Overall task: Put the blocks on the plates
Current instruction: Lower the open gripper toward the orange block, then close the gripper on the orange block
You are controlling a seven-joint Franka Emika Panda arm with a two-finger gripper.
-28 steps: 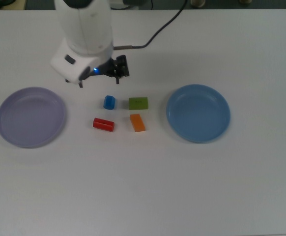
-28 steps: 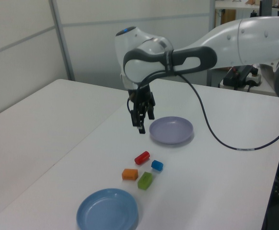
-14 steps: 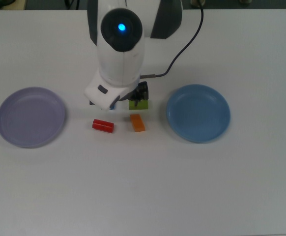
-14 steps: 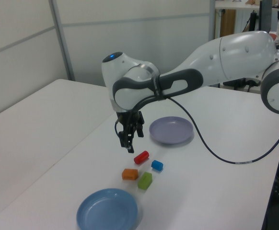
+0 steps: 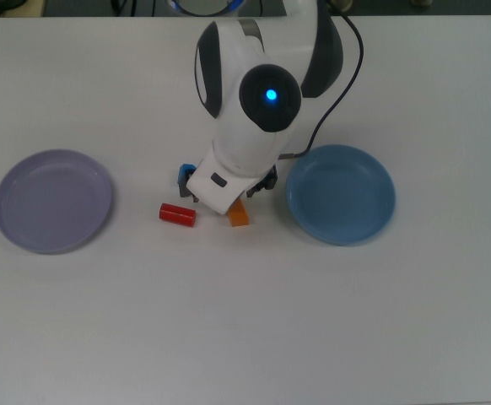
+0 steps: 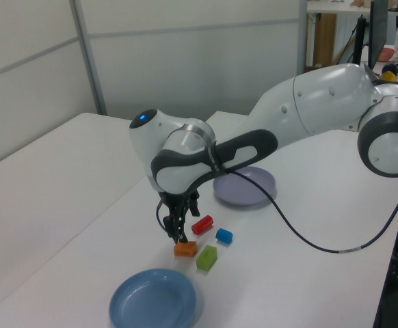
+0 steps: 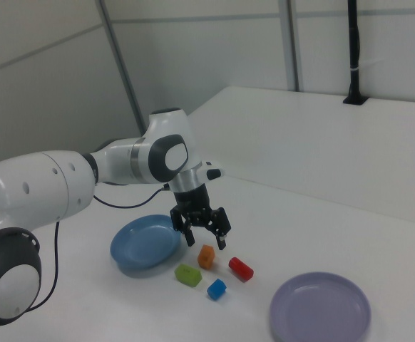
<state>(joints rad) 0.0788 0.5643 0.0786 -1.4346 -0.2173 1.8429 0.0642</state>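
The orange block [image 7: 207, 256] lies at one corner of the group, and my gripper [image 7: 206, 241] hangs open just above it, one finger to each side. In the left view the gripper [image 6: 180, 236] sits almost on the orange block [image 6: 185, 249]. Near it lie the red cylinder [image 7: 241, 268], the blue chunk [image 7: 216, 288] and the green bar [image 7: 187, 275], all on the table. In the top view the arm hides the green bar and most of the blue chunk [image 5: 184, 175]. The lilac plate [image 5: 53, 201] and the blue plate [image 5: 340, 194] hold nothing.
The arm's white body [image 5: 250, 126] hangs over the blocks in the top view, with a black cable to their right. The white table [image 5: 245, 337] stretches wide around the plates.
The arm has swung toward the top view's right and come down, from beside the blue chunk to just over the orange block. No block has moved.
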